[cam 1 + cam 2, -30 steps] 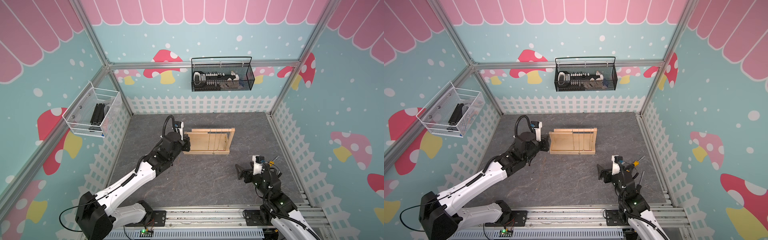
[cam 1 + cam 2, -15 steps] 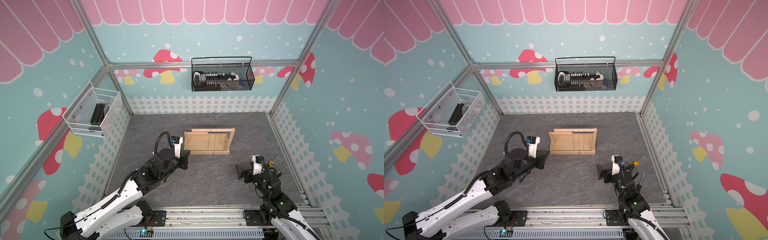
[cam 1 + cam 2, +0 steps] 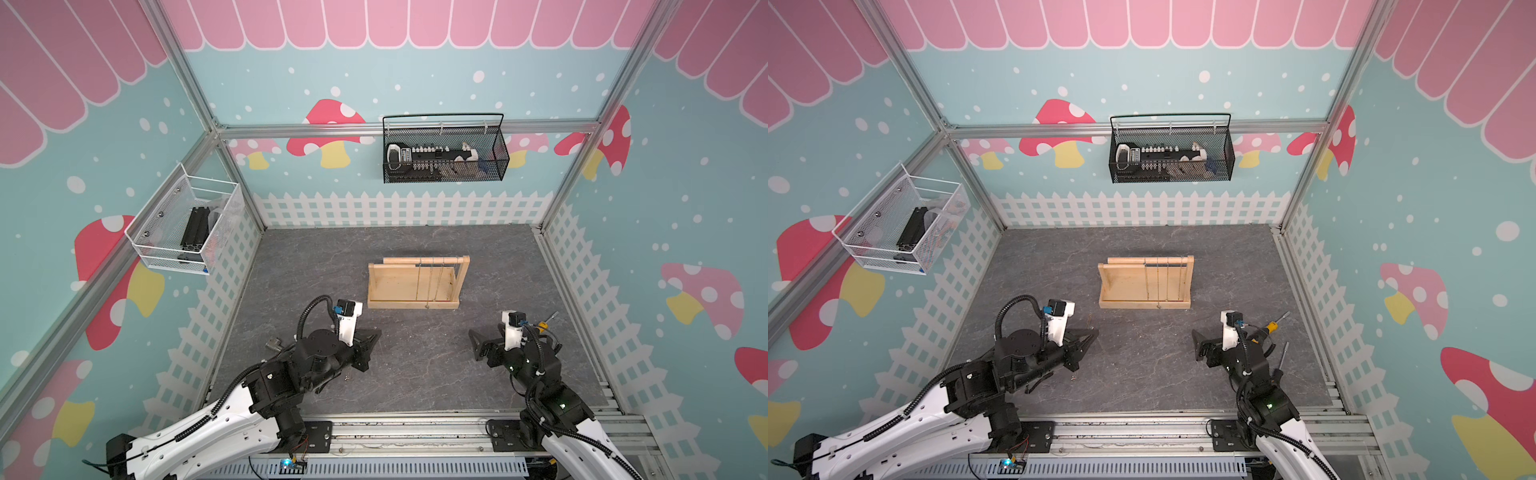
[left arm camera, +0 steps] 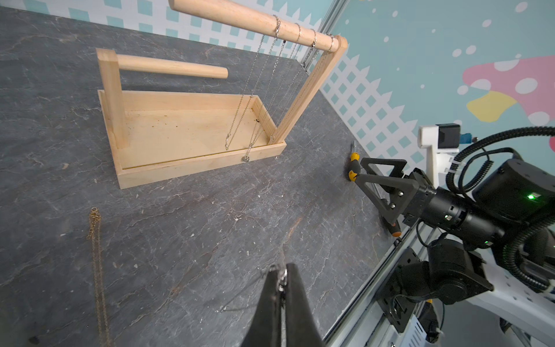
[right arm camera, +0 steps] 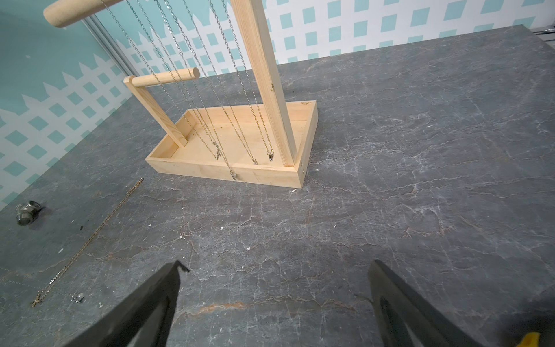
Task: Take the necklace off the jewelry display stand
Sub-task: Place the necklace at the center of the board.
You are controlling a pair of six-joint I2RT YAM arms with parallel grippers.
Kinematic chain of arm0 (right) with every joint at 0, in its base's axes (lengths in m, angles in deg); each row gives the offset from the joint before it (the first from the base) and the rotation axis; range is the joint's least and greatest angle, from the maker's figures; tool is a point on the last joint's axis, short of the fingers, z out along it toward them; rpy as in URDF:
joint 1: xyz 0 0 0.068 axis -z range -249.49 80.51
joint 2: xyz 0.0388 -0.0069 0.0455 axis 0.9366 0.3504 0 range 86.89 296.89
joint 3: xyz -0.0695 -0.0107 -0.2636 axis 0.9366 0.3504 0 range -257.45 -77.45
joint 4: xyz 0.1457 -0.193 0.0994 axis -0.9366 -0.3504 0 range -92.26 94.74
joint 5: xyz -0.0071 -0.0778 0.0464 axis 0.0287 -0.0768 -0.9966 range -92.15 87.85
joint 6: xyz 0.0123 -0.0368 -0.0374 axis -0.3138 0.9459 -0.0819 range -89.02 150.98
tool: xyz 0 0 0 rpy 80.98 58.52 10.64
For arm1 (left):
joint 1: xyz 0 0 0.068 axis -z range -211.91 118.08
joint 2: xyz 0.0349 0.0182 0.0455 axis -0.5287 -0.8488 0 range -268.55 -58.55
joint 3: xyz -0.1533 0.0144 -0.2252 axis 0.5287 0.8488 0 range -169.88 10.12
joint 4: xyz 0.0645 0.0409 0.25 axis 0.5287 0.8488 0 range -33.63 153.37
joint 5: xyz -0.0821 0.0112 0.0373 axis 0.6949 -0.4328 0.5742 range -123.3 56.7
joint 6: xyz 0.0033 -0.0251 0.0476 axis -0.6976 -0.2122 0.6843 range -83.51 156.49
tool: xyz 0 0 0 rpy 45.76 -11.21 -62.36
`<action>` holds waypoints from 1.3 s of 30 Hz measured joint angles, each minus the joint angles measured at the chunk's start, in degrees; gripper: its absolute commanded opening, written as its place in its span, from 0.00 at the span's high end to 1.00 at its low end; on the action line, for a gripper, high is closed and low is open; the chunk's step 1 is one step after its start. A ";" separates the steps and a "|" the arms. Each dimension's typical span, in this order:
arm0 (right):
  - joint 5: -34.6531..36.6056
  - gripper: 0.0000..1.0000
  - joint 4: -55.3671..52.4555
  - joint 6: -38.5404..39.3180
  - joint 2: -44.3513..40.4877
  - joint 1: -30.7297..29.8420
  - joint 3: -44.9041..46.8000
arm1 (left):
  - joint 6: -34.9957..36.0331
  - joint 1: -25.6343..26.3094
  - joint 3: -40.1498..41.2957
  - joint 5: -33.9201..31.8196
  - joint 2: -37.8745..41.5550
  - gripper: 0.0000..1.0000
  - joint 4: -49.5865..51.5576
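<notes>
My left jaws are clenched tight on a few links of a silver necklace (image 4: 281, 275), pinched right at the tips at the bottom centre of the left wrist view. I cannot tell how the rest of that fine chain runs. In both top views these jaws sit at the end of my left arm (image 3: 249, 399) over the grey worktop (image 3: 415, 357), below and to the left of the jewelry display stand (image 3: 395, 304) and well apart from it. The stand rests on the worktop near the middle of both top views (image 3: 1125, 304), upright on its flat tray base. Four chains (image 4: 264, 90) hang from the right end of its dowel rail (image 4: 234, 15), close to the taller upright. The pendant of one chain dangles over the front rim of the base. A gold chain (image 4: 96, 255) lies stretched on the worktop at the lower left of the left wrist view, clear of the stand. The right wrist view also shows it (image 5: 90, 237), with a small metal fitting (image 5: 27, 208) near it at the left edge. My right jaws are released and spread wide with nothing between them. They hover below and to the right of the stand on my right arm (image 3: 536, 365), beside a yellow-handled screwdriver (image 3: 1271, 326).
</notes>
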 measured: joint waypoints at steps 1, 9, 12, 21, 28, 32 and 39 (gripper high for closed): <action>-0.13 0.01 0.00 0.02 0.00 0.00 0.00 | -0.42 0.20 0.07 0.11 0.48 0.99 0.44; -0.52 0.01 0.02 0.15 0.00 0.00 0.02 | -3.96 1.92 2.47 2.03 4.28 0.99 3.43; -0.55 0.01 0.00 0.15 0.02 0.00 0.02 | -4.94 2.19 4.00 3.19 6.27 0.99 4.37; -0.55 0.01 0.02 0.15 0.09 0.00 0.02 | -7.48 2.21 6.40 5.31 16.02 1.00 6.62; -0.55 0.01 0.09 0.15 0.39 0.00 0.02 | -8.96 2.21 7.41 6.38 20.41 1.00 8.26; -0.55 0.01 0.13 0.15 0.39 0.00 0.02 | -9.57 2.21 7.43 6.60 21.00 1.00 9.18; -0.55 0.01 0.15 0.15 0.39 0.00 0.02 | -10.40 2.21 8.33 6.56 23.96 1.00 11.21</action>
